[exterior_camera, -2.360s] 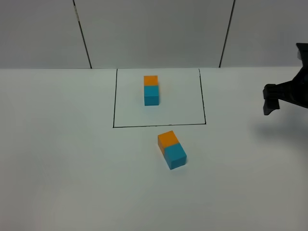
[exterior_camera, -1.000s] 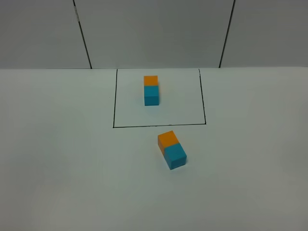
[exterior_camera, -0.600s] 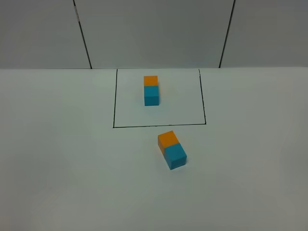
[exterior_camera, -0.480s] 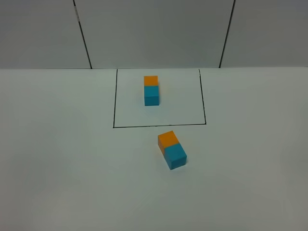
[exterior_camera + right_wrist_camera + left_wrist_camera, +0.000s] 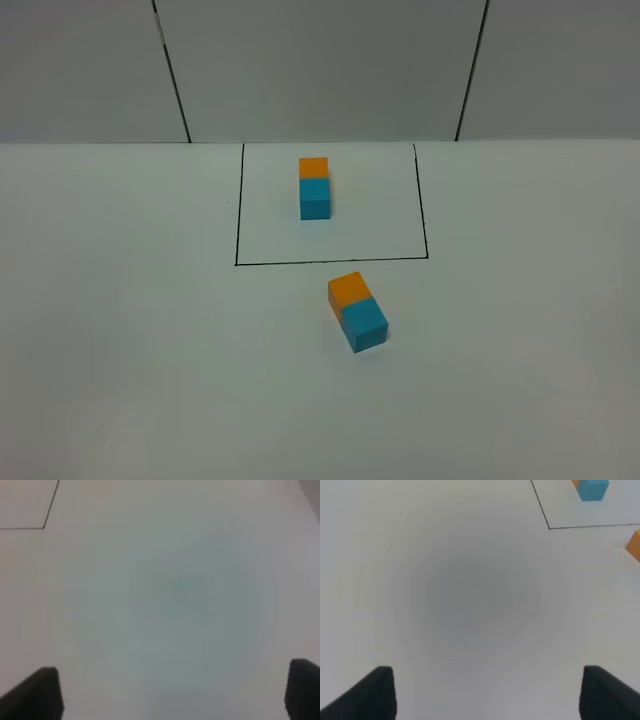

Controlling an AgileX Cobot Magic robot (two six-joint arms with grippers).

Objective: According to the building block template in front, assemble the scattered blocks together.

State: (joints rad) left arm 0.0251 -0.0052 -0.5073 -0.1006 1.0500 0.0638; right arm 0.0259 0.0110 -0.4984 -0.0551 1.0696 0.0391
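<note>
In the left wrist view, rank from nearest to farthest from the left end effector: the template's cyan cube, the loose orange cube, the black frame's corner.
From the left end effector:
1. Black frame's corner, ahead, slightly aside.
2. Loose orange cube, outside the frame, further aside.
3. Template's cyan cube, inside the frame.

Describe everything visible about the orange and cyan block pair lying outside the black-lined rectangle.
The scattered blocks are two equal-sized matte cubes, the orange cube and the cyan-blue cube, pressed face to face in a short row. They rest flat on the white table, just in front of the black rectangle's near line, the orange end nearer it. The row is skewed, unlike the framed pair. No gripper touches them.
</note>
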